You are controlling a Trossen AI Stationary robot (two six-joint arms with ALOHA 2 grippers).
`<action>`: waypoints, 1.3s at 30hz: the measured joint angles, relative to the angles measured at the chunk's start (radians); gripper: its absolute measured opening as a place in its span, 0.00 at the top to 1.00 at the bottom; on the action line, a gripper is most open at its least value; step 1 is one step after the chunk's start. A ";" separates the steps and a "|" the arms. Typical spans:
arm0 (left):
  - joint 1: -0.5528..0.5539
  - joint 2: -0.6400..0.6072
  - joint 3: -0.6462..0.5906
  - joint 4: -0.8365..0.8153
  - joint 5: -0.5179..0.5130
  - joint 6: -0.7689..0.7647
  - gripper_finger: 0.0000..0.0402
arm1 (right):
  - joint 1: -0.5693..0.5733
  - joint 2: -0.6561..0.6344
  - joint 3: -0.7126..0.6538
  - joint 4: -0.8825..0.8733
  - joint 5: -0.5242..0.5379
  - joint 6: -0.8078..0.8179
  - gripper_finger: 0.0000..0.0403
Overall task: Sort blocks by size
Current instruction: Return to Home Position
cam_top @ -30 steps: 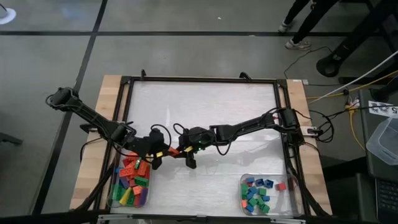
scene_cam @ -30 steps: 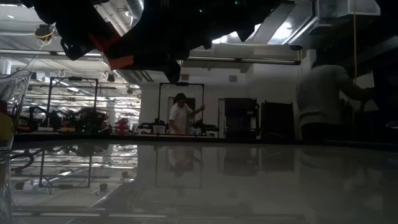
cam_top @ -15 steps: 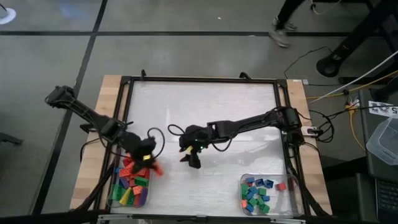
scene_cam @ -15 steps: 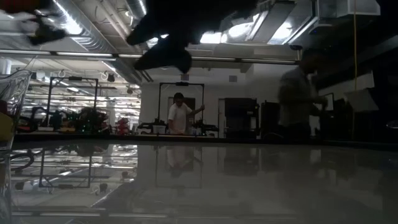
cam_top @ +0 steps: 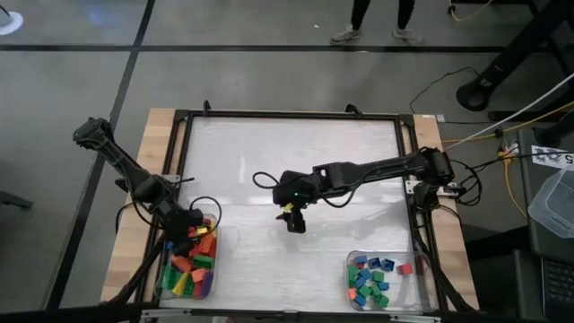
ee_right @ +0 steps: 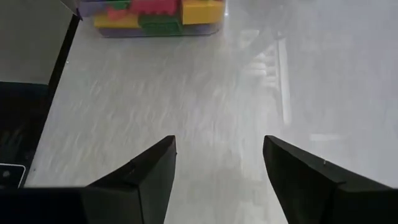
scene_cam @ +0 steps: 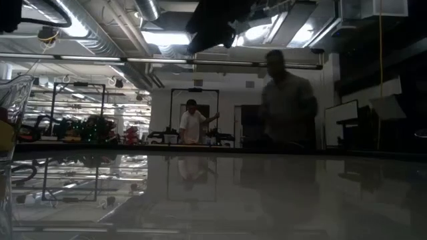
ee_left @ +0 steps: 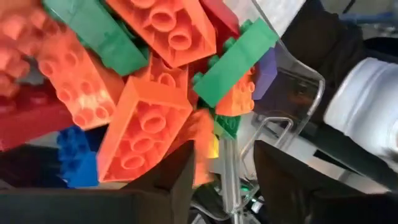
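Large blocks: long studded plastic bricks (cam_top: 190, 260), orange, green, red, blue, purple and yellow, lie heaped in the clear plastic tray (ee_left: 298, 68) at the near-left corner of the pale worktop (cam_top: 296, 152).
Small blocks: short square bricks (cam_top: 369, 278), mostly green and blue with one red, sit in a second clear tray (cam_top: 405, 292) at the near-right corner, well apart from the first.
Loose blocks: none show on the bare worktop between the trays.
Left hand: the left hand (cam_top: 193, 233) hangs over the left tray's far end with its fingers apart. A blurred orange piece (ee_left: 202, 146) shows just beyond the gap, clamped by neither finger.
What changed: half a second ago this hand carried an orange brick just outside the tray. Now the brick is over the heap and appears released.
Right hand: the right hand (cam_top: 295, 222) is above the middle of the worktop, fingers spread and empty. It has drawn away from the left arm toward its own side.
Meaning: sorting looks finished, leaving only the arms' retreat.
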 joint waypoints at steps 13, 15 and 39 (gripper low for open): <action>0.034 -0.159 0.000 0.312 -0.512 0.564 0.60 | -0.001 -0.207 -0.005 -0.279 0.101 -0.128 0.40; 0.053 -0.224 0.000 0.338 -0.617 0.714 0.60 | -0.001 -0.259 -0.050 -0.267 0.122 -0.138 0.40; 0.263 -0.640 -0.241 0.537 -0.867 1.402 0.60 | -0.086 -1.325 -1.253 0.517 0.162 0.089 0.40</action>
